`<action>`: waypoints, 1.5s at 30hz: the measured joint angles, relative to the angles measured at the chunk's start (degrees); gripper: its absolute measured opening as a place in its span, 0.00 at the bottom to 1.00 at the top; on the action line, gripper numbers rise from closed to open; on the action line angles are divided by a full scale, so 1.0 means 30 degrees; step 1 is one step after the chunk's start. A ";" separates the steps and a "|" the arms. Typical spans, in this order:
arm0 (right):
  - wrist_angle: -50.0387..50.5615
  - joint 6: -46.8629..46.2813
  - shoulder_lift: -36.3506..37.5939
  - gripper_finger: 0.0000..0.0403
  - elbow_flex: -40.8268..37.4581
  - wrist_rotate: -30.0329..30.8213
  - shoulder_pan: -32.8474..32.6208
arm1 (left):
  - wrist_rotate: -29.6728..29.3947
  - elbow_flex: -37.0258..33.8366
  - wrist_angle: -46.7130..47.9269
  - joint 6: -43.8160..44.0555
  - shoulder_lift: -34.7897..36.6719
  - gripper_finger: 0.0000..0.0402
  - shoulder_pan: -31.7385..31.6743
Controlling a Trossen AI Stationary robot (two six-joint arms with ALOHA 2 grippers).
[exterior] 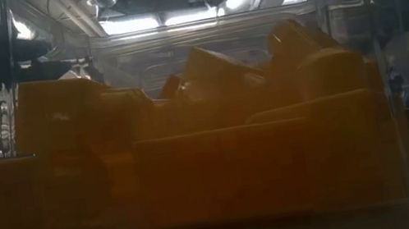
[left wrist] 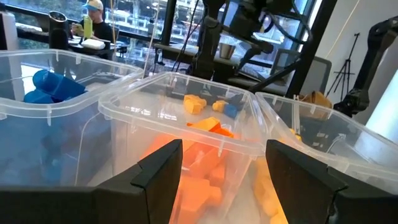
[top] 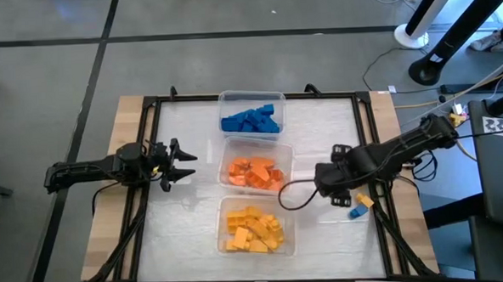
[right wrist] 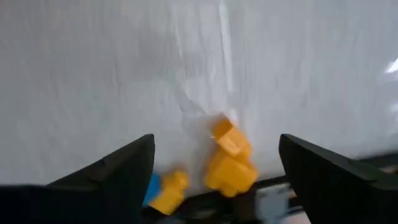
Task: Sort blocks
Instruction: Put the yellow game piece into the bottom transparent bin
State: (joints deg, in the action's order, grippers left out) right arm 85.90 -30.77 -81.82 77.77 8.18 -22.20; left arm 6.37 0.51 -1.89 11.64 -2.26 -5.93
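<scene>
The left gripper [top: 187,163] is held spread and empty beside the tubs [top: 254,162], where most blocks [top: 253,174] are already sorted. The right gripper [top: 330,188] is spread above stray blocks [top: 360,206] near the frame; these could be knocked off the mat.

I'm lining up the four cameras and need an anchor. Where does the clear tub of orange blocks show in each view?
High view: the clear plastic tub of orange blocks is at the centre, middle of three tubs.
Low view: not identifiable; a tub of yellow blocks fills the frame.
Left wrist view: centre, straight beyond the open left gripper.
Right wrist view: not in it.
Shared landmark: the tub of blue blocks beside it, also in the left wrist view.
</scene>
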 joint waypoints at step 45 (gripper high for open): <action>-0.9107 1.2213 0.1751 0.70 -1.4211 0.0354 0.0080 | -0.0001 0.0000 -0.0007 0.0035 0.0000 0.55 0.0002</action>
State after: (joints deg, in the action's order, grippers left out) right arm 58.58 5.87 -76.57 35.13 9.24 -21.96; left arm 6.37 0.51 -1.91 11.74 -2.26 -5.93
